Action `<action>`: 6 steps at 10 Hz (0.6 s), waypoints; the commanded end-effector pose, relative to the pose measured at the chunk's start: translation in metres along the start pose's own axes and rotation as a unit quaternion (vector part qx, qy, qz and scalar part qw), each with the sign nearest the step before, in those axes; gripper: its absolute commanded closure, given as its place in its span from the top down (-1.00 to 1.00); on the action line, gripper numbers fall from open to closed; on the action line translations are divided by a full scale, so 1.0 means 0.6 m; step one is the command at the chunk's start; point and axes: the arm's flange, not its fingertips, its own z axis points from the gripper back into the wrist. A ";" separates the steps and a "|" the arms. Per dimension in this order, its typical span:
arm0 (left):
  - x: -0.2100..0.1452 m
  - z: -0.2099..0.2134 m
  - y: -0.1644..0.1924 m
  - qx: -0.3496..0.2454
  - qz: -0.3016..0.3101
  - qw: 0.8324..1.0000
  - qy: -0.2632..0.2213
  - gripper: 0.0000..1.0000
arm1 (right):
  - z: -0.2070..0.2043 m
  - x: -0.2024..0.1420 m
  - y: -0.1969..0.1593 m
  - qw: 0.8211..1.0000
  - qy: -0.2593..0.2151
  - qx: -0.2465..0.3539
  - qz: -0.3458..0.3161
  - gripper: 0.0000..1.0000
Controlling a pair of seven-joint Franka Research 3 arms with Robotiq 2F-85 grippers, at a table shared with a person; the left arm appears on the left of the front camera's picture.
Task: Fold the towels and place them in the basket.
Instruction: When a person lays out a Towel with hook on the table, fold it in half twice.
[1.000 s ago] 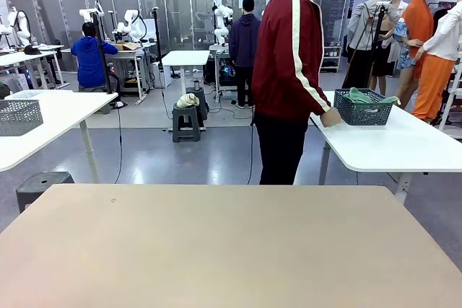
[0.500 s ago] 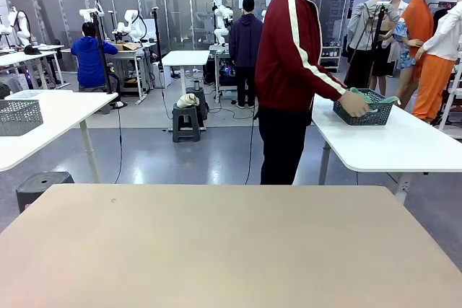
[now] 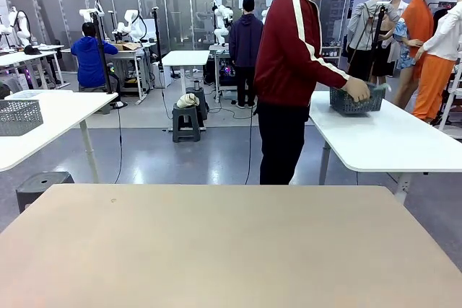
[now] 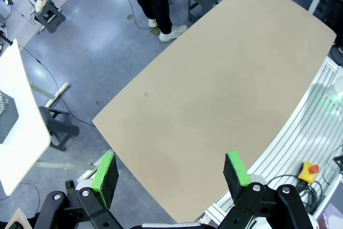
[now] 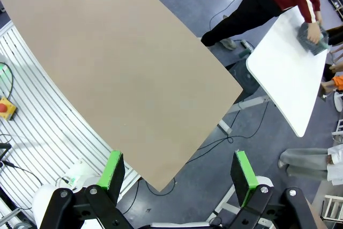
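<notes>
Left gripper (image 4: 170,171): seen in the left wrist view at the bottom of the frame, its green pads (image 4: 105,172) spread wide apart, nothing between them; it is held high above the beige table (image 4: 225,95).
Right gripper (image 5: 178,171): seen in the right wrist view at the bottom of the frame, jaws likewise apart with nothing gripped, above the near edge of the same table.
Basket (image 3: 351,102): the dark mesh basket is found at the upper right of the front view, on a white table (image 3: 390,142) well beyond the beige one.
Towel (image 3: 380,87): a sliver of green cloth is seen at the basket's right rim; its fold cannot be told.
Person (image 3: 292,70): stood beside the white table in a dark red jacket with a white stripe.
Person's hand (image 3: 356,90): laid on the basket's top edge.
Paler grey basket (image 3: 18,117): set on another white table at the left edge.
</notes>
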 end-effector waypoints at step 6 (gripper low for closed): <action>0.000 -0.001 0.000 0.000 0.000 1.000 0.000 1.00 | 0.001 0.000 0.001 1.000 0.000 -0.001 -0.001 1.00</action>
